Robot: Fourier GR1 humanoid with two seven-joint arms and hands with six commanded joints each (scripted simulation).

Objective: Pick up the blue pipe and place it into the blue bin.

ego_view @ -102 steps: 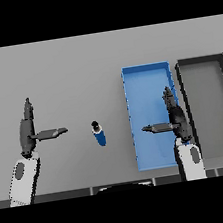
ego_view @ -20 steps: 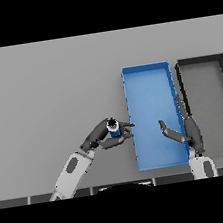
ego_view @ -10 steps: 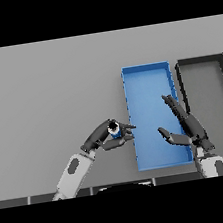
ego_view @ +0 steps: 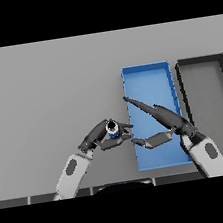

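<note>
1. The left hand (ego_view: 103,136) is near the middle of the grey table (ego_view: 50,92), just left of the blue bin's near left part; its arm comes in from the lower left
2. Its fingers and thumb are curled round the blue pipe (ego_view: 112,129), grasping it; the pipe stands on end with its pale open top towards the camera
3. The pipe is outside the bin, just beside its left wall; whether it is lifted off the table I cannot tell
4. The blue bin (ego_view: 145,68) lies right of centre, its long sides running from near to far
5. The right hand (ego_view: 160,121) is over the near half of the bin, released: its fingers are straight and reach to the far left, past the bin's left wall, and the thumb points left towards the left hand
6. The thumb tip is just beside the left hand's fingertips; whether they touch I cannot tell
7. A dark grey bin (ego_view: 200,60) lies just right of the blue one, parallel to it
</note>
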